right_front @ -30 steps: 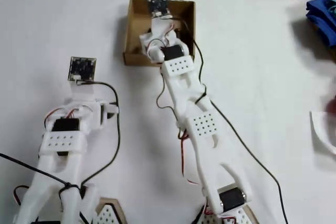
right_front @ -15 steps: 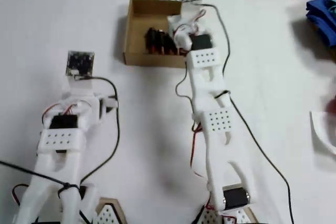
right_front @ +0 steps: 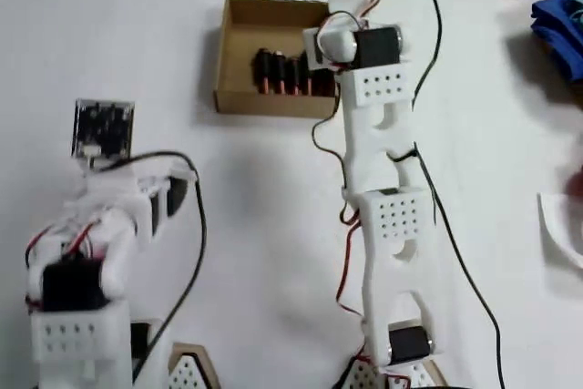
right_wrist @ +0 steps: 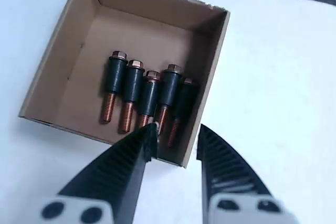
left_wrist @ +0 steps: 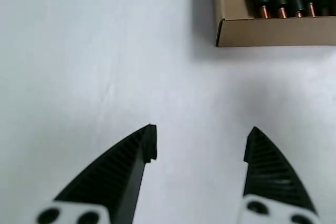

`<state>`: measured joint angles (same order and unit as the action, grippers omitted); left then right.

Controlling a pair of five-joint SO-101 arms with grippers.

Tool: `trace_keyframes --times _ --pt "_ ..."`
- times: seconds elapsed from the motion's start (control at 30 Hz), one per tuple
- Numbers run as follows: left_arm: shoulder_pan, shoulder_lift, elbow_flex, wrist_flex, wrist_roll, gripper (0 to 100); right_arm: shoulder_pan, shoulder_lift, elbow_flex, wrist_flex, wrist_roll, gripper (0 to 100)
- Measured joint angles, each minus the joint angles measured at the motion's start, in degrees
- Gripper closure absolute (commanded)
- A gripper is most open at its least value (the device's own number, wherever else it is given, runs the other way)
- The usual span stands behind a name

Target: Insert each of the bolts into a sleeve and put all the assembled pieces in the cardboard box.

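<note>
You have the assembled pieces [right_wrist: 149, 98] lying in the cardboard box [right_wrist: 63, 61], each one copper-threaded inside a black collar. They sit side by side in a touching row. I count five, though the one nearest the box wall is in shade, so take that number with some care. Your right gripper [right_wrist: 177, 132] hangs just at the box's wall, close to the threaded ends of the row. Its jaws are a narrow gap apart and hold nothing. Your left gripper [left_wrist: 202, 132] is well back from the box, which lies ahead of it and off to its right. Its jaws are spread wide with nothing between them, over the white counter [left_wrist: 105, 51]. A blue cloth [right_front: 557, 29] lies well off to the right of your right gripper, at the counter's edge.
</note>
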<state>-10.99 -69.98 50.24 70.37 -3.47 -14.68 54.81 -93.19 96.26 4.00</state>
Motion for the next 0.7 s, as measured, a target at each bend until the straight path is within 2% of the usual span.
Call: trace_keyframes --times 0.13,0.3,0.4,0.53,0.7 --pt "0.09 -7.12 1.05 5.01 0.0 72 0.0 -5.45 0.0 3.69 0.0 88.7" --pt "-0.18 -16.44 9.67 5.63 0.0 72 1.76 -16.35 0.18 3.78 -2.37 88.7" --pt "-0.35 -23.3 15.47 5.63 0.0 72 1.93 -25.85 5.45 3.78 -3.08 88.7" --pt "-0.44 -31.82 20.04 5.63 0.0 72 4.4 -40.0 23.12 3.87 -3.25 88.7" --pt "-0.53 -32.7 23.56 5.63 0.0 72 10.11 -60.4 57.41 3.87 -3.6 88.5"
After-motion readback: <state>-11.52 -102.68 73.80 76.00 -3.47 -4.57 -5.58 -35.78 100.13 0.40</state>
